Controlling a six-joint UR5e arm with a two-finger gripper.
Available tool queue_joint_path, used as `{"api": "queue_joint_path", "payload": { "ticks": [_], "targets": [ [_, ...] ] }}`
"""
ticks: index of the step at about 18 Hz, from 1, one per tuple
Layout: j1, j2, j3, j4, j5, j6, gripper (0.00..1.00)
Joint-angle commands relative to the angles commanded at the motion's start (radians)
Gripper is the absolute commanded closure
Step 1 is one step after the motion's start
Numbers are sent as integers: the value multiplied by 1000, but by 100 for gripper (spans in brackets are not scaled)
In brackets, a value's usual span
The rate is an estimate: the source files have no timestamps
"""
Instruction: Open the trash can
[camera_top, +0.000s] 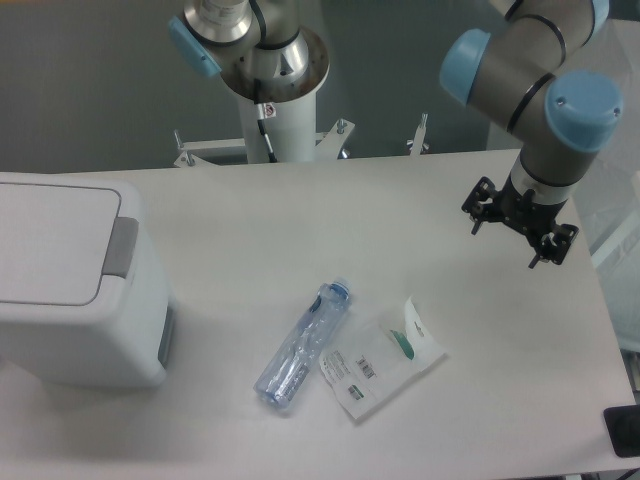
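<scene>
The trash can (70, 290) is a large white boxy bin at the left edge of the table. Its flat lid (50, 240) lies shut. A grey push tab (123, 247) sits at the lid's right edge, and a grey slot (166, 336) is on the side below it. My gripper (520, 222) hangs at the far right of the table, far from the bin. I see it from above as a black block under the blue wrist joint. Its fingers are wide open.
A crushed clear plastic bottle with a blue cap (302, 347) lies in the middle of the table. A white paper packet (383, 363) lies right beside it. The arm's white base post (272, 110) stands at the back edge.
</scene>
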Motion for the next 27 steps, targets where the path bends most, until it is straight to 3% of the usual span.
{"api": "queue_joint_path", "payload": {
  "ticks": [7,12,16,18,21,23,27],
  "targets": [
    [2,8,0,-3,-28,0,0],
    [9,31,-52,0,-40,-12,0],
    [-3,95,-112,17,-46,-141,0],
    [-31,100,-109,54,-49,-176,0],
    [-60,110,-109,51,-75,-240,0],
    [-84,129,-106,37,-118,-310,0],
    [-123,184,-97,-75,-179,-389,0]
  ]
}}
